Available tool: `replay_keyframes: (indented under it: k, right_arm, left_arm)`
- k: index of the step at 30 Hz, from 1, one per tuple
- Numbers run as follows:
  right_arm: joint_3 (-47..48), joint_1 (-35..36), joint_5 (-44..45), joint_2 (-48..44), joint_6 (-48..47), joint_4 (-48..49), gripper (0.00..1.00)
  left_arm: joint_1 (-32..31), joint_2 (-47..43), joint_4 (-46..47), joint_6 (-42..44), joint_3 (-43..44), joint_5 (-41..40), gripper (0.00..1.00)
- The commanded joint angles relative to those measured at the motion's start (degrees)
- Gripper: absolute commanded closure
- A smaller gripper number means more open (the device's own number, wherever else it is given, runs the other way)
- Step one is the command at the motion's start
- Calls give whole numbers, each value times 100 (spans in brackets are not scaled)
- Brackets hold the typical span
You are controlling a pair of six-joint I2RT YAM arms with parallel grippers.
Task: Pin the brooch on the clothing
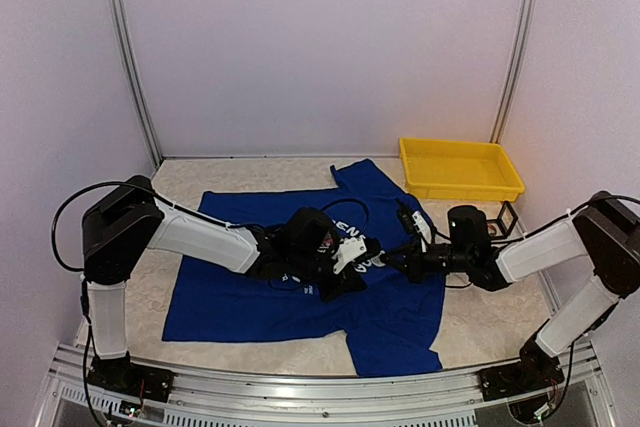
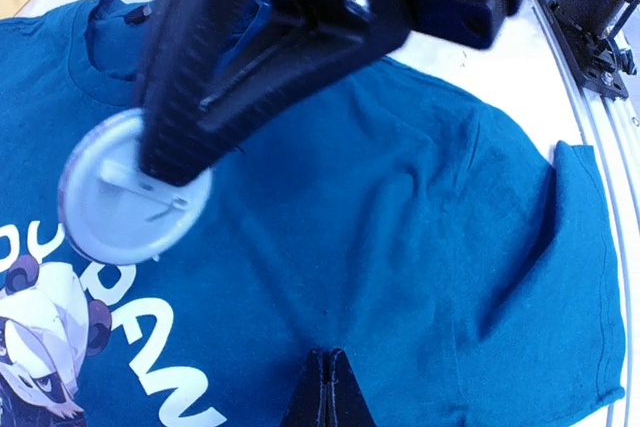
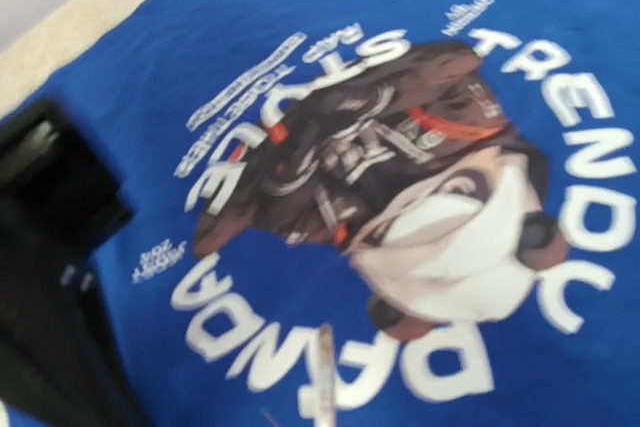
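Top external view showed the royal-blue T-shirt (image 1: 250,297) spread flat on the table (image 1: 240,175), with both arms reaching in over its panda print (image 3: 440,207) and a yellow tray (image 1: 465,190) well apart at the far right. In the left wrist view the right gripper (image 2: 170,162) was clamped on the brooch (image 2: 110,217), a white disc with its pin side showing, low over the cloth between collar and lettering. The left gripper (image 2: 322,387) was closed over the chest fabric; whether it pinched any cloth could not be told.
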Motion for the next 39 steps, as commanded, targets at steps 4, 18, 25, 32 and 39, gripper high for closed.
replay_keyframes:
  k: [4, 18, 25, 32, 39]
  right_arm:
    - [-1406, 528, 820, -80, -1289, 3044, 100]
    - [-1729, 1280, 2028, 673, -2935, 4410, 100]
    - [-1761, 1857, 3134, 904, -3865, 4420, 100]
    - [-1823, 1985, 3203, 1106, -3987, 4510, 100]
    - [-1817, 2144, 3430, 1452, -4093, 4814, 100]
  left_arm:
    - [25, -292, 379, -203, -179, 397, 100]
    - [97, -335, 342, -96, -239, 444, 100]
    - [96, -389, 373, -148, -260, 376, 100]
    - [96, -429, 475, -204, -309, 384, 100]
    - [97, -442, 534, -251, -286, 449, 100]
